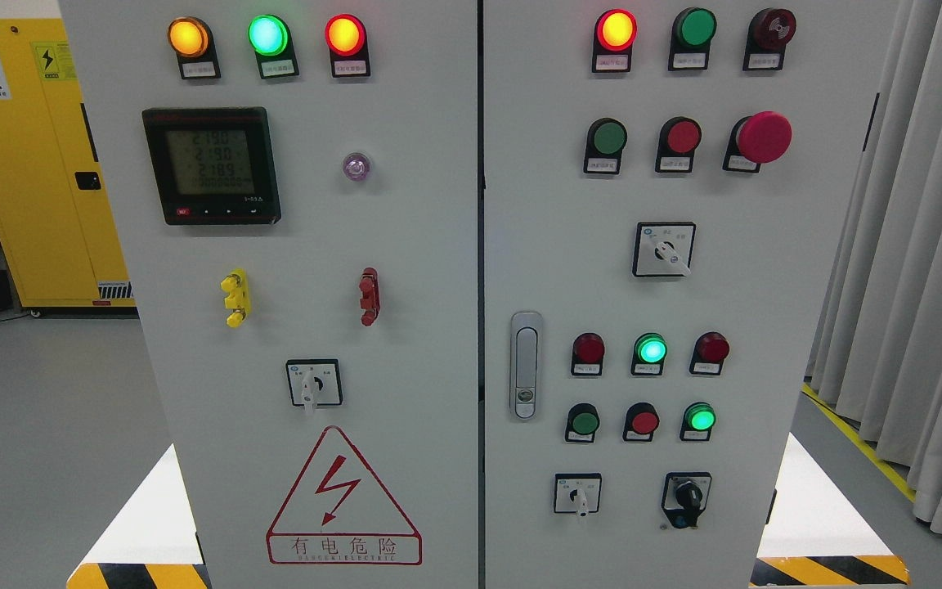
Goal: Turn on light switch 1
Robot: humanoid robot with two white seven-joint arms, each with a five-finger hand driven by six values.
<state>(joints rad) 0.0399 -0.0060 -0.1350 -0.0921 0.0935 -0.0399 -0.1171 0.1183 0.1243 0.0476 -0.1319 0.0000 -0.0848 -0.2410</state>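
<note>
Neither of my hands, nor any fingers, showed in view, so I could not tell which lay nearer the control cabinet [405, 245] straight ahead, whose labels were too small to single out switch 1.

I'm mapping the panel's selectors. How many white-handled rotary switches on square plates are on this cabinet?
3. One on the left door above the warning triangle, one mid right door under the mushroom button, one at lower right door. The black-knobbed selector is excluded.
</note>
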